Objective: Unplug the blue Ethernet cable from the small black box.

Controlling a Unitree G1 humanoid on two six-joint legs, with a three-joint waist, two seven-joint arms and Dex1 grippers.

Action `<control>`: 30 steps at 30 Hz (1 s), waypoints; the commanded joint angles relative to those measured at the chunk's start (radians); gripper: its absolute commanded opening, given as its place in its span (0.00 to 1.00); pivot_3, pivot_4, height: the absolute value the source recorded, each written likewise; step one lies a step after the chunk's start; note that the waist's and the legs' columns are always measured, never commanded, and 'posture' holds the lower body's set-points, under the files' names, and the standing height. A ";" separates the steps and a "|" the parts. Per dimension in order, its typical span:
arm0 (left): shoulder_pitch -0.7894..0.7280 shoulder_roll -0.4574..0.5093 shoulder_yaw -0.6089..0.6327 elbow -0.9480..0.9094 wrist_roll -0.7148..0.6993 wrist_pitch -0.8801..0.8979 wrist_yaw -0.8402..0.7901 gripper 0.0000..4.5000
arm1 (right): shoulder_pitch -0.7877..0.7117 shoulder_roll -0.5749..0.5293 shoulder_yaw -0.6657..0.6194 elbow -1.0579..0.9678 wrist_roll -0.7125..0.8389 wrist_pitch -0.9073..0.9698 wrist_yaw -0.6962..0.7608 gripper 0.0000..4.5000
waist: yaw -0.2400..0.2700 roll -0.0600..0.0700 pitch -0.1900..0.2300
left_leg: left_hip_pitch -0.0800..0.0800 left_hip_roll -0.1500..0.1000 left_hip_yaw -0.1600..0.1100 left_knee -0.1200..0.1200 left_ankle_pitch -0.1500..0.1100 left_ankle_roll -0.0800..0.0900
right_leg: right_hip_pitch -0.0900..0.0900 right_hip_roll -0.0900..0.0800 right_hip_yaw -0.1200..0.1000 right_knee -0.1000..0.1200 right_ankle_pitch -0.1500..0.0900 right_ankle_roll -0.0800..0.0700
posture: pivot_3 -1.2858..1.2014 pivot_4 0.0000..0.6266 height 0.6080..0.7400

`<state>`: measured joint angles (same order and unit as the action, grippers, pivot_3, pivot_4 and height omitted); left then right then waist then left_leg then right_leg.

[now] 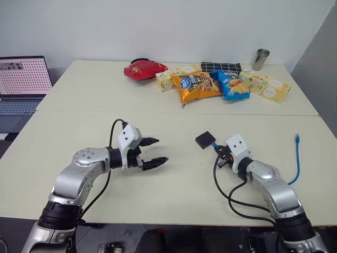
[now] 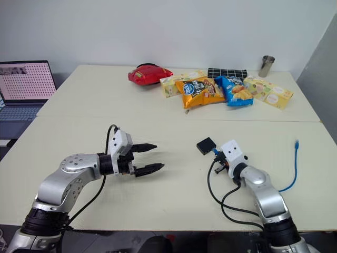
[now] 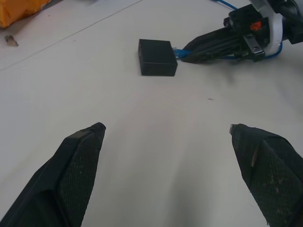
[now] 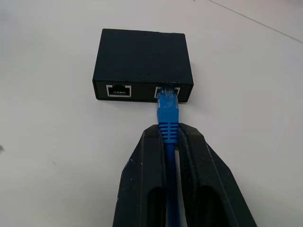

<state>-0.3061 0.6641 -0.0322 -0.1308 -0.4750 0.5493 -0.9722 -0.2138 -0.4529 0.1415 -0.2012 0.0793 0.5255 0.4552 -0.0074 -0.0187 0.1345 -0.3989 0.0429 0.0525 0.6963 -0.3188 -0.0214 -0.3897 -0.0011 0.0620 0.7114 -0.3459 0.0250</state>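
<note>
At the table's [image 1: 158, 195] far edge you see snack bags [image 1: 197, 87], a metal cup [image 1: 260, 59], a checkered pouch [image 1: 221, 67]; a laptop [image 1: 23, 84] stands left.

Blue cable [image 4: 168, 111], matte black box [image 4: 142, 59], black-and-white checkered pouch [image 1: 221, 67].

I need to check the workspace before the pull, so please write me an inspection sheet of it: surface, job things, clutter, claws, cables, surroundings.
Surface: two pale tables pushed together.
Job things: blue cable plugged into one port of the small black box; the port beside it is free.
Clutter: red bag, orange snack bag, blue snack bag, two pale cartons, checkered pouch, metal cup, all at the far edge.
Claws: left claw open, apart from the box; right claw shut on the blue cable just behind the plug.
Cables: blue cable's free end lies on the table.
Surroundings: laptop at the left, white wall behind.
</note>
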 commanded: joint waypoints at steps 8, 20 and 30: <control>-0.117 -0.009 0.068 0.039 -0.253 0.311 -0.075 1.00 | -0.139 -0.188 0.140 -0.053 -0.052 -0.548 0.386 0.02 | -0.004 0.000 0.000 | 0.000 0.000 -0.003 0.000 0.000 0.000 | 0.001 0.000 -0.003 0.000 0.000 0.000 | 0.52 0.24 1.00; -0.125 -0.059 0.093 -0.021 -0.391 0.454 -0.042 0.85 | -0.279 -0.135 0.180 -0.025 -0.059 -0.673 0.474 0.02 | -0.017 0.000 0.000 | -0.001 0.000 -0.012 0.001 0.000 0.000 | 0.002 -0.002 -0.013 0.001 0.000 0.000 | 0.52 0.24 1.00; -0.122 -0.046 0.129 0.008 -0.420 0.472 -0.038 0.38 | -0.296 -0.118 0.156 -0.003 -0.073 -0.696 0.441 0.02 | -0.019 0.000 0.000 | -0.001 0.000 -0.018 0.001 0.000 0.000 | 0.004 -0.002 -0.019 0.002 0.000 0.000 | 0.52 0.24 1.00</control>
<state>-0.4239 0.6105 0.0712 -0.1134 -0.8721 1.0170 -1.0121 -0.4916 -0.5787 0.3340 -0.1744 0.0036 -0.1425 0.9119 -0.0268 -0.0189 0.1348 -0.4003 0.0428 0.0341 0.6975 -0.3185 -0.0217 -0.3856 -0.0029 0.0424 0.7135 -0.3459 0.0249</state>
